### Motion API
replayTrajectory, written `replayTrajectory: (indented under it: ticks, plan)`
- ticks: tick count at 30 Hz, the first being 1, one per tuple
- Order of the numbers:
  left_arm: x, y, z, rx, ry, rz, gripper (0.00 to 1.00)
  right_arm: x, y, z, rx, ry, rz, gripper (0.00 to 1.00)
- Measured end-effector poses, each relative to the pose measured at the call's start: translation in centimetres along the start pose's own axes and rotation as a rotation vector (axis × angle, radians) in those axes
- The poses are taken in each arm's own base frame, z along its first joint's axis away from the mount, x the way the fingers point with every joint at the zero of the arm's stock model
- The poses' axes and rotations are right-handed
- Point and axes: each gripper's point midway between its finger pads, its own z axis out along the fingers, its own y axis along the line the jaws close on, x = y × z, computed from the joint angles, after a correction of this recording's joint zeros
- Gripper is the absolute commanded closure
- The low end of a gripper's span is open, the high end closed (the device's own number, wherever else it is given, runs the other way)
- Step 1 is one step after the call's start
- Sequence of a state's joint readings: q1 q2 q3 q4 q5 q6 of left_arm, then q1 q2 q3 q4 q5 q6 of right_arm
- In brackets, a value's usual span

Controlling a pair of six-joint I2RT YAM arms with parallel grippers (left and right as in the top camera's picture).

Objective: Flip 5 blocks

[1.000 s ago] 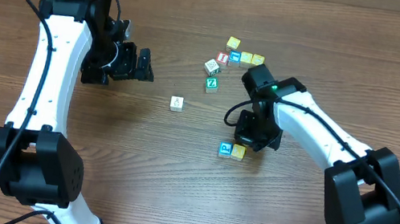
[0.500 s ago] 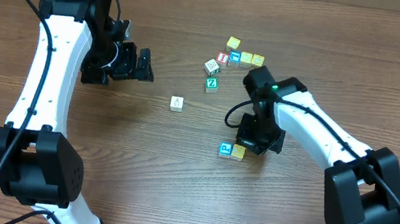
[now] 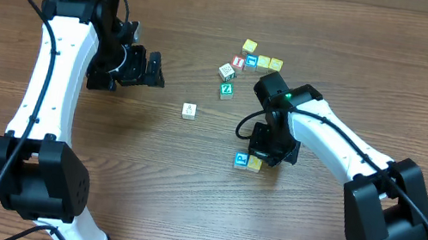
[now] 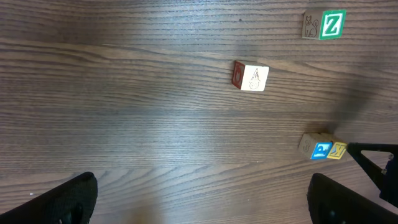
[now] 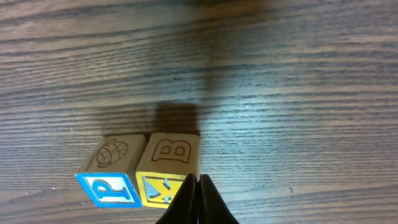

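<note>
Two blocks sit touching, side by side, at the lower middle of the right wrist view: a blue-faced block (image 5: pixel 112 186) bearing a white P and a pale yellow block (image 5: pixel 166 163) with a B printed on its bare wooden side. The right claw (image 5: pixel 199 199), tips pressed together with nothing between them, rests at the yellow block's lower right corner.

Seen from overhead, the pair lies right of centre on the wood-grain counter (image 3: pixel 184 194), partly under the right arm's wrist. Higher in the frame, a white block (image 3: pixel 188 111) stands alone near the middle. Up and to its right is a green block (image 3: pixel 226 90) with a white Z, and a second white block (image 3: pixel 226 71) sits just above it.

Nearer the top edge, a small cluster holds a red-and-white cube (image 3: pixel 238 62), a blue cube (image 3: pixel 251 60) and several yellow cubes (image 3: pixel 264 61).

At upper left, the left claw (image 3: pixel 153 69) hangs with its jaws spread wide and empty, well apart from every block.
</note>
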State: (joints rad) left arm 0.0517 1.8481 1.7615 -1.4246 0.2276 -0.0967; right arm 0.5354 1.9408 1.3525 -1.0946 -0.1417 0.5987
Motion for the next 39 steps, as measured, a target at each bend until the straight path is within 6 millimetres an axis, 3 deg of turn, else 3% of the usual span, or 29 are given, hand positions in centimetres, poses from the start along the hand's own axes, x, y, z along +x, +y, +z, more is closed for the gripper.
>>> replayTrajectory:
  ticks: [11, 16, 39]
  plan:
    - [0.0, 0.0, 0.0, 0.0, 0.0, 0.0, 0.0, -0.2, -1.2, -0.3, 0.045, -0.003, 0.016, 0.96]
    - [0.0, 0.0, 0.0, 0.0, 0.0, 0.0, 0.0, -0.9, -0.8, -0.2, 0.03, -0.033, 0.01, 0.96]
    - [0.0, 0.0, 0.0, 0.0, 0.0, 0.0, 0.0, -0.5, -0.2, 0.2, 0.035, -0.041, -0.017, 0.96]
